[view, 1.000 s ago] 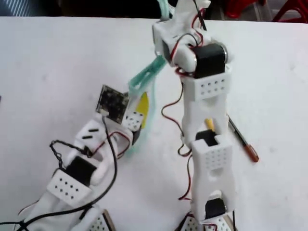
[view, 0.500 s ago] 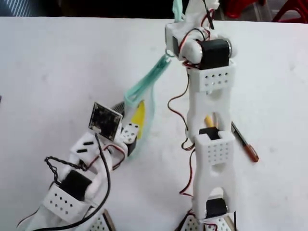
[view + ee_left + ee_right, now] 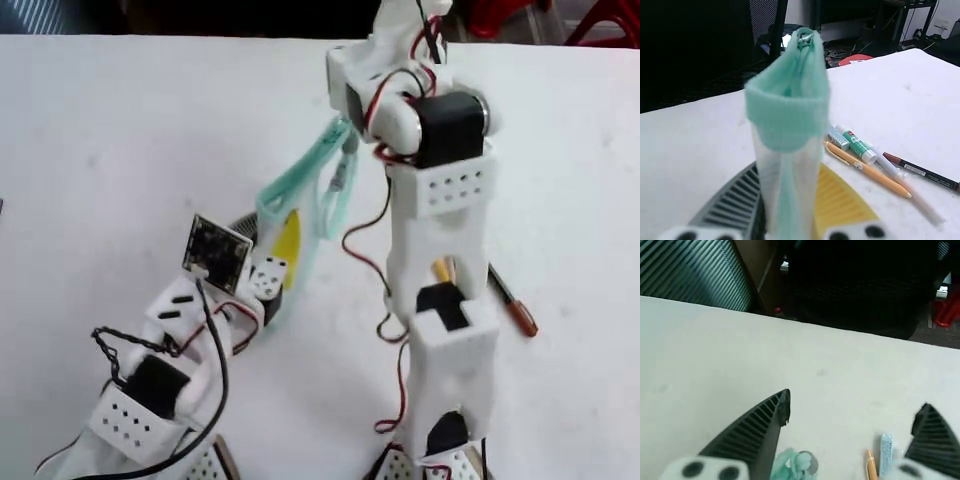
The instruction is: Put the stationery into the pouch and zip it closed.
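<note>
Two grippers at work. L gripper (image 3: 790, 215) clamped on near end of pouch (image 3: 785, 110), bracing it. R gripper (image 3: 855, 407) jaws wide apart, empty, just above zip pull (image 3: 805, 462) at pouch's far end. Pens (image 3: 870, 172), glue stick (image 3: 855, 145) lie loose on table (image 3: 120, 120) beside R arm, none inside yet. Step, prob.: getting zip open; can't tell if it's shut or part open. Next: R must drop, pinch small pull squarely, draw it along zip w/ L holding firm.

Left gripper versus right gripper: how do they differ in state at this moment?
The left gripper is shut on the green pouch; the right gripper is open and holds nothing. The left gripper shows one yellow finger; the right gripper's are both dark. Both have ribbed fingers.
</note>
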Motion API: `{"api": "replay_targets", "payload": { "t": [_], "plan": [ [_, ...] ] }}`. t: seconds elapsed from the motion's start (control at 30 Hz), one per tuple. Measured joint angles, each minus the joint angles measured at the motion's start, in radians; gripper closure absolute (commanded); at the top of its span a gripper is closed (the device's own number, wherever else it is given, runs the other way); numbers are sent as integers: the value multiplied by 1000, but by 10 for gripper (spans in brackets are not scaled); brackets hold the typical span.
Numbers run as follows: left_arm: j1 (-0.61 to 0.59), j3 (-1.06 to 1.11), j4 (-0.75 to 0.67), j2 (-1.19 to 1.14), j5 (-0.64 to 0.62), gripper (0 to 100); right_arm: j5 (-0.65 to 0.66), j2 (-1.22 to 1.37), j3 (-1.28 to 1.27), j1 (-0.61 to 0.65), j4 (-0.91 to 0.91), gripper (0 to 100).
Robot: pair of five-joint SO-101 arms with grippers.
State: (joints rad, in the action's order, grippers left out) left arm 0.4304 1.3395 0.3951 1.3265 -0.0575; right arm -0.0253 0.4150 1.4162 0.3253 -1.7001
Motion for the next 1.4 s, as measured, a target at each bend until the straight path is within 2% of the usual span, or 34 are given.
{"api": "replay_targets", "payload": {
  "t": [0.13, 0.3, 0.53, 0.77, 0.97, 1.03, 1.17, 1.27, 1.4],
  "plan": [
    [0, 0, 0, 0, 0, 977, 9, -184, -170, 66, 0, 673],
    [-20, 0, 0, 0, 0, 970, 175, -387, -425, 124, 0, 793],
    [-26, 0, 9, 5, -2, 799, 152, -496, -700, 124, 3, 985],
    [-28, -14, 126, 6, -75, 796, 147, -502, -740, 124, 3, 961],
    [-28, -15, 138, 6, -78, 798, 147, -502, -740, 124, 3, 961],
    [-28, -15, 138, 6, -78, 827, 147, -502, -740, 124, 3, 961],
    [-28, -15, 130, 3, -78, 982, 147, -502, -740, 124, 3, 961],
    [-28, -11, 92, -9, -77, 972, 147, -502, -740, 112, 3, 961],
    [-28, 31, 26, -8, -55, 978, 147, -502, -763, 25, 3, 961]
  ]
}}
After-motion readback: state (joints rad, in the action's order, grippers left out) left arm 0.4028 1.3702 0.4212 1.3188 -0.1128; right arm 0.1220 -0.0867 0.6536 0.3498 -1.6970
